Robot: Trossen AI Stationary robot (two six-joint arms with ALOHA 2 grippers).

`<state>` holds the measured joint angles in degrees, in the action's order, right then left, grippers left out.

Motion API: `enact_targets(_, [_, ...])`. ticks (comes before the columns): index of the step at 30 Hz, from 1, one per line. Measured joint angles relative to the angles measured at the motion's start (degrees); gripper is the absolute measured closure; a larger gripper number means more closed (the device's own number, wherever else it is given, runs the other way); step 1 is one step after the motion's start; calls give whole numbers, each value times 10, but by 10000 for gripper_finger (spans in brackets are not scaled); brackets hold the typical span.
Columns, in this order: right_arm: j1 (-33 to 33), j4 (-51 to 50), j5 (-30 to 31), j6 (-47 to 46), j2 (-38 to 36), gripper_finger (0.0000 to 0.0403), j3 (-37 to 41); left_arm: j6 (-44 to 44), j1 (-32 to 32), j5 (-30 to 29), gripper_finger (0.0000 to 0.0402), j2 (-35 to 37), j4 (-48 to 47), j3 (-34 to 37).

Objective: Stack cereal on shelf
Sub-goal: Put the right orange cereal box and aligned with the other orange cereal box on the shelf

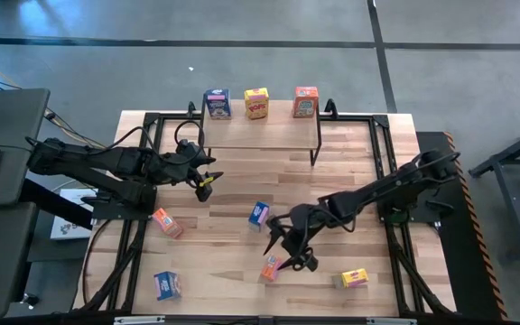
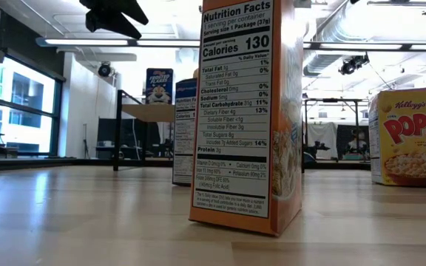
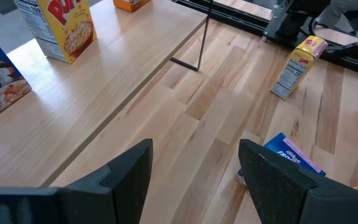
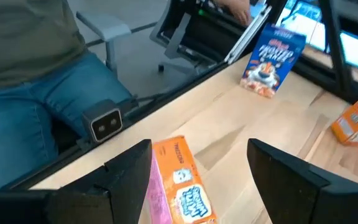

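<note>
The shelf (image 1: 260, 133) stands at the table's far middle. On its top stand a blue (image 1: 217, 103), a yellow (image 1: 256, 103) and an orange-red cereal box (image 1: 305, 102). My right gripper (image 1: 289, 257) is open near the table's front, slanting down. Its fingers point toward an orange-red cereal box (image 4: 179, 186) that stands upright on its bottom end on the table (image 2: 246, 111). My left gripper (image 1: 208, 183) hangs open in front of the shelf's left part, with nothing between its fingers (image 3: 194, 149). In my right wrist view, the orange-red box's top part (image 4: 166, 158) shows close against one of my right gripper's open fingers and with a clear gap to the other. I cannot tell whether the nearer finger touches it. The box stands on the table.
Loose cereal boxes lie on the table: orange-red (image 1: 166, 222), blue (image 1: 258, 215), blue (image 1: 167, 285) and yellow (image 1: 354, 278). Black frame rails (image 1: 382, 181) run along the table's sides. A seated person (image 4: 36, 81) shows just beyond the near edge.
</note>
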<state>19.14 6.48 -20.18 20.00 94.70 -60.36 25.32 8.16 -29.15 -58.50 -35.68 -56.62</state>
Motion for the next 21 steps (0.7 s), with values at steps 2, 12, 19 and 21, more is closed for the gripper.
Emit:
enact_targets(2, [0,-1,0,-2,7,146,0,0,0,0,172,0,0,0])
enact_targets(12, [0,-18,-22,-6,19,146,0,0,0,0,172,0,0,0])
enact_targets(19, [0,-24,-24,-7,34,146,0,0,0,0,172,0,0,0])
enact_targets(21, [0,-22,-23,-9,41,146,0,0,0,0,172,0,0,0])
